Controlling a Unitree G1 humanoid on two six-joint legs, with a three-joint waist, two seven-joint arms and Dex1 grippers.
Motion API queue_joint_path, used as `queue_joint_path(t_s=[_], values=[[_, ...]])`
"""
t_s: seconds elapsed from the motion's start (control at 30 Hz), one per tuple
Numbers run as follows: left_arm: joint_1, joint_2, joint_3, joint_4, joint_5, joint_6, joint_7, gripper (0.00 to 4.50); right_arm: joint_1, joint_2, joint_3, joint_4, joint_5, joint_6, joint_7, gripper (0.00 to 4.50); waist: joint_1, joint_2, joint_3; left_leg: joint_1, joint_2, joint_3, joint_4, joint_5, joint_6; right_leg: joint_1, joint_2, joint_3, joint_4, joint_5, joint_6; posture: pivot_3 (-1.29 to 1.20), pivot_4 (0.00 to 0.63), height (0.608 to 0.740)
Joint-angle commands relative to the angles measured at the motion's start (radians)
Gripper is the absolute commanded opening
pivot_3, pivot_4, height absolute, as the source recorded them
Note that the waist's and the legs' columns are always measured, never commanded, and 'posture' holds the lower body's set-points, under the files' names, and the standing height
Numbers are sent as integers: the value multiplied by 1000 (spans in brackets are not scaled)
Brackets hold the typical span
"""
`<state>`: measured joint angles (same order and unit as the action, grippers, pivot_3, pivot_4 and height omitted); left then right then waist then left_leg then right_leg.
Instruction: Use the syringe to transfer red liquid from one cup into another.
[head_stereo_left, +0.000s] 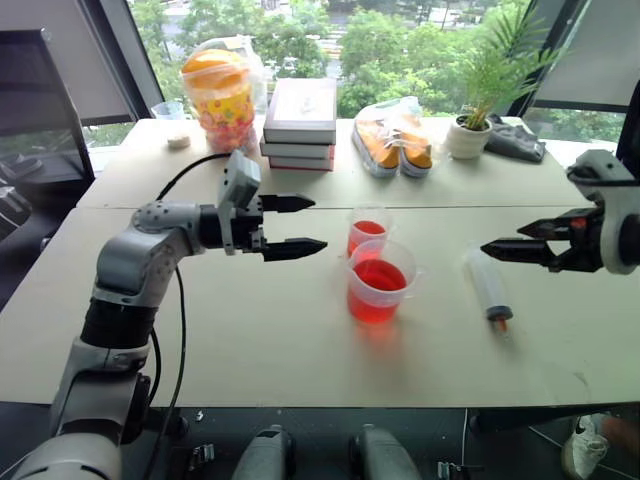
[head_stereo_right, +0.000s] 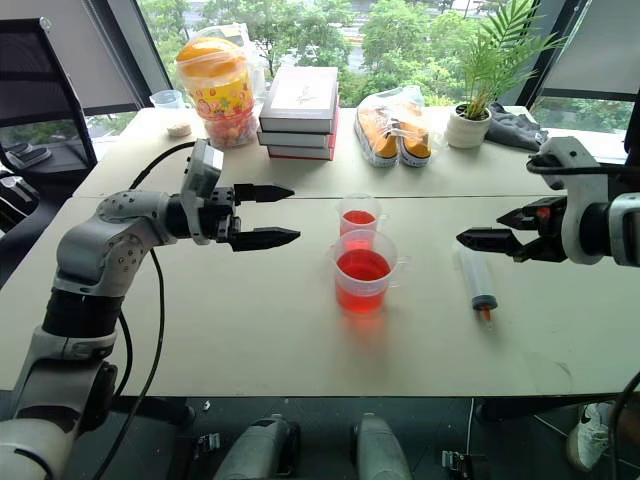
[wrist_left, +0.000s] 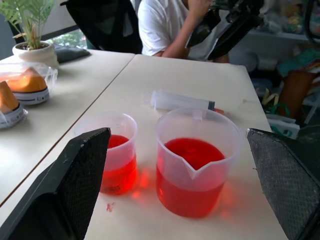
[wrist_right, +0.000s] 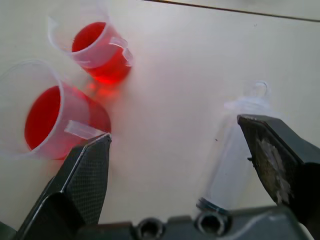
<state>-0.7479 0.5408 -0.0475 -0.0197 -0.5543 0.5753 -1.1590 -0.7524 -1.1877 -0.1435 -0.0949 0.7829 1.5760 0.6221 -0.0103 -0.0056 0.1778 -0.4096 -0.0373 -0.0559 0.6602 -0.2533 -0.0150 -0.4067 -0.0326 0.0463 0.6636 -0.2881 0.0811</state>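
The larger spouted cup (head_stereo_left: 379, 285) stands mid-table, holding red liquid (head_stereo_left: 378, 276). Just behind it, touching or nearly so, is the smaller narrow cup (head_stereo_left: 368, 230), also part full of red. The syringe (head_stereo_left: 487, 283) lies flat on the table to the right of the cups, its orange tip toward the table's front edge. My left gripper (head_stereo_left: 319, 223) hovers open left of the cups, pointing at them, with nothing between its fingers. My right gripper (head_stereo_left: 502, 239) hangs open and empty well above the syringe's back end. The right wrist view shows the syringe (wrist_right: 235, 155) between the spread fingers.
Along the far side of the table are a snack jar (head_stereo_left: 222, 95), stacked books (head_stereo_left: 300, 125), bagged shoes (head_stereo_left: 392, 140), a potted plant (head_stereo_left: 475, 120) and a dark cloth (head_stereo_left: 515, 138). A person in a white shirt (wrist_left: 165, 27) sits beyond the table's right end.
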Motion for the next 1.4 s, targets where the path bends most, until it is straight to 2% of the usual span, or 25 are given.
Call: queue_joint_path(t_s=[0.03,0.13,0.27,0.43,0.63,0.73,0.83,0.97,1.07,1.17,1.27,1.4], values=[[-23,-11,0,7,-2,-29,-17,4500,-126,36,200,232,-141,-38,-2,4434,-1,0,0,-1,0,0,-1,0,0,-1,0,0,0,0,0,0,150,740],[-30,-25,-10,24,9,-51,-24,4500,-213,66,384,434,-278,-156,61,4434,-1,0,0,-3,-1,2,-3,0,1,-5,-1,1,-1,0,1,0,150,740],[-17,-34,-21,17,24,-64,-16,4500,-282,117,515,638,-408,-285,161,4434,-1,1,0,-16,-1,2,-1,0,1,-18,1,1,2,1,1,0,150,740],[1,-23,-1,-8,21,-55,-1,4500,-322,216,602,844,-540,-409,265,4434,-4,1,0,-18,-1,2,1,0,1,-20,1,1,4,1,2,0,150,740],[17,-18,3,-43,12,-38,28,4500,-343,293,612,979,-653,-486,337,4434,-4,0,0,-16,-1,3,3,0,1,-18,2,2,5,2,3,0,150,740],[21,-12,6,-46,12,-37,33,4500,-343,311,604,985,-689,-481,367,3120,-5,0,0,-15,-1,3,4,0,1,-16,2,2,5,3,3,0,150,740],[15,-9,7,-39,11,-38,34,4500,-338,313,598,945,-705,-453,403,1604,-6,0,0,-15,0,2,4,0,0,-16,3,1,5,3,3,0,150,740],[2,-1,10,-11,16,-53,18,4500,-334,296,563,820,-696,-368,410,1525,-8,1,0,-15,0,2,4,0,0,-17,3,2,6,3,3,0,150,740],[-25,3,12,24,20,-65,7,4500,-335,262,431,645,-665,-330,354,1525,-4,2,0,-16,0,2,4,0,0,-18,3,2,6,3,3,0,150,740],[-58,2,16,64,19,-67,-1,4500,-302,286,165,392,-596,-350,246,1525,-1,2,0,-17,-1,2,4,0,0,-20,2,2,7,3,3,0,150,740],[-93,2,21,112,14,-68,-18,4500,-274,380,-85,129,-480,-319,188,1525,0,2,0,-18,-1,1,2,0,0,-20,2,1,6,3,3,0,150,740],[-137,-13,3,180,30,-90,-45,4500,-195,597,-357,-217,-348,-526,58,1525,-1,1,0,-18,-1,0,3,0,0,-19,2,1,6,3,3,0,150,740]])
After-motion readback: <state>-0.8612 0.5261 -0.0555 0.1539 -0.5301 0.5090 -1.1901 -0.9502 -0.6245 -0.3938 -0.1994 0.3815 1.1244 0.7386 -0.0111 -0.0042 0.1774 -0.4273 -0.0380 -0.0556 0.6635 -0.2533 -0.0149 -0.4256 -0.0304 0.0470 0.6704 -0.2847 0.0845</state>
